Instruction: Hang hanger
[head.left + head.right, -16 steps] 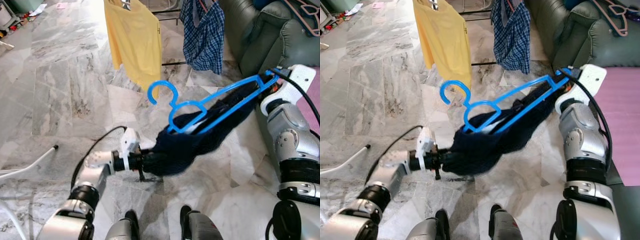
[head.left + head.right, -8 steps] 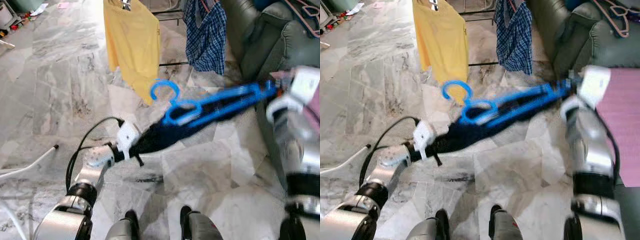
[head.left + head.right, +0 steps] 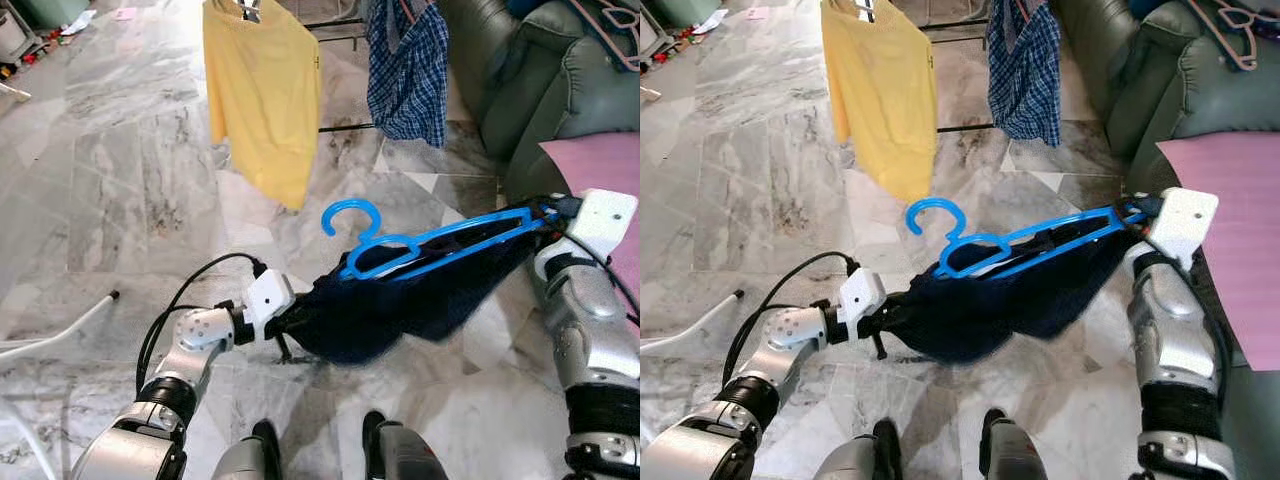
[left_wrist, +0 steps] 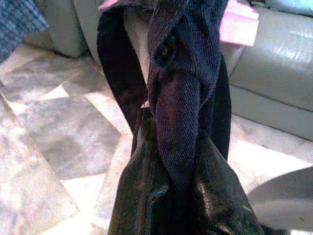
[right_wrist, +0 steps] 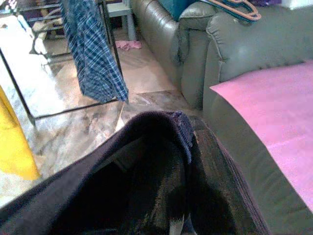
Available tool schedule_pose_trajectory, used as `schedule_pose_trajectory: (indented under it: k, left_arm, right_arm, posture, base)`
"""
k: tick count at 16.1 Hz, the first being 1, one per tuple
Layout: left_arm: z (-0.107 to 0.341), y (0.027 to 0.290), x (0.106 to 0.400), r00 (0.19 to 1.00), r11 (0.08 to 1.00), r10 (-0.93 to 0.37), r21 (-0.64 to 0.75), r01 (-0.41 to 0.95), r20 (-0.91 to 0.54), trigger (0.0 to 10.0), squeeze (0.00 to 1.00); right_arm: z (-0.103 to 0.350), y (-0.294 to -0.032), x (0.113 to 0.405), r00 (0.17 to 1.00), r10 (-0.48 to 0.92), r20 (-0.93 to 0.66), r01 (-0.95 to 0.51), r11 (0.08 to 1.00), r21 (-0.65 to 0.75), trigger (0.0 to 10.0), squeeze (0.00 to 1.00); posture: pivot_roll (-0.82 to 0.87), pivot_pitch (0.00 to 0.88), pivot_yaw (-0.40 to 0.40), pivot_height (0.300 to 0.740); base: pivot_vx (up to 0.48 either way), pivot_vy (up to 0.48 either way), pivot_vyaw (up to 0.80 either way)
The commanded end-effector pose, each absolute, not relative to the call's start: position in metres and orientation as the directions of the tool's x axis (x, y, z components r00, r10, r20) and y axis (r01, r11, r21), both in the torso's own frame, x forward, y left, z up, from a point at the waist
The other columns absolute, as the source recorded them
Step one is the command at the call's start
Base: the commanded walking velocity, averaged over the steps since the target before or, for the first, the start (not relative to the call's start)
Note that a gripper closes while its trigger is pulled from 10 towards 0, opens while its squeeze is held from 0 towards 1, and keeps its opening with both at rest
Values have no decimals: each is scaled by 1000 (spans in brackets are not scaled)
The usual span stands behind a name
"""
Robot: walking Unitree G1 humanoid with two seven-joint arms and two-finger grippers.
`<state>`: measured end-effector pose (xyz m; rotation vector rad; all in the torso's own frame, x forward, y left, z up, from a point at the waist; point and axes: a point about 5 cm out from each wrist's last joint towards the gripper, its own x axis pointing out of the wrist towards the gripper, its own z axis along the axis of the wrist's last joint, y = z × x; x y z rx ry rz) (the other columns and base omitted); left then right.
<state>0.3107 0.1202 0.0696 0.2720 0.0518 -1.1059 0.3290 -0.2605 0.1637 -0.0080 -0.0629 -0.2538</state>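
Left gripper (image 3: 285, 322) was clamped on a fold of the dark garment (image 3: 400, 310), fingers (image 4: 146, 196) pinched around the cloth. Right gripper (image 3: 545, 212) held the far end of the blue hanger (image 3: 430, 245); its finger state could not be made out under the fabric. Hanger spanned between both grippers, hook (image 3: 345, 215) pointing up, rack with yellow shirt (image 3: 262, 95) well beyond. Risk: garment sagged low off the bar and could slide off if the hanger tilted during lifting.
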Motion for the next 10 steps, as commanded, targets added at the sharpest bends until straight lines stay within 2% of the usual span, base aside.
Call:
schedule_pose_trajectory:
  k: [1,4,5,6,8,10]
  left_arm:
    - [51,151,301,506,486,-820,143,862,-267,0,0]
    - [49,146,299,485,470,-835,123,874,-260,0,0]
    - [46,146,296,472,453,-835,134,881,-283,0,0]
    - [46,147,296,473,455,-833,131,881,-287,0,0]
    - [47,149,299,506,487,-813,139,862,-286,0,0]
    - [48,151,302,526,510,-803,133,849,-278,0,0]
  right_arm:
    - [172,-281,321,934,-336,118,339,941,-8,10000,1000]
    - [161,-270,322,975,-215,54,219,972,-89,10000,1000]
    - [154,-268,320,994,-108,-26,100,971,-216,10000,1000]
    - [153,-268,319,996,-83,-43,71,968,-240,10000,1000]
    - [156,-265,317,996,37,-84,-55,971,-235,10000,1000]
    - [152,-267,313,976,105,-192,-165,929,-331,10000,1000]
  posture:
    - [-236,285,82,740]
    - [-234,287,82,740]
    - [-234,287,83,740]
    - [-234,287,83,740]
    - [-232,282,87,740]
    - [-231,279,90,740]
  base:
    - [0,0,0]
    - [0,0,0]
    - [0,0,0]
    - [0,0,0]
    - [0,0,0]
    - [0,0,0]
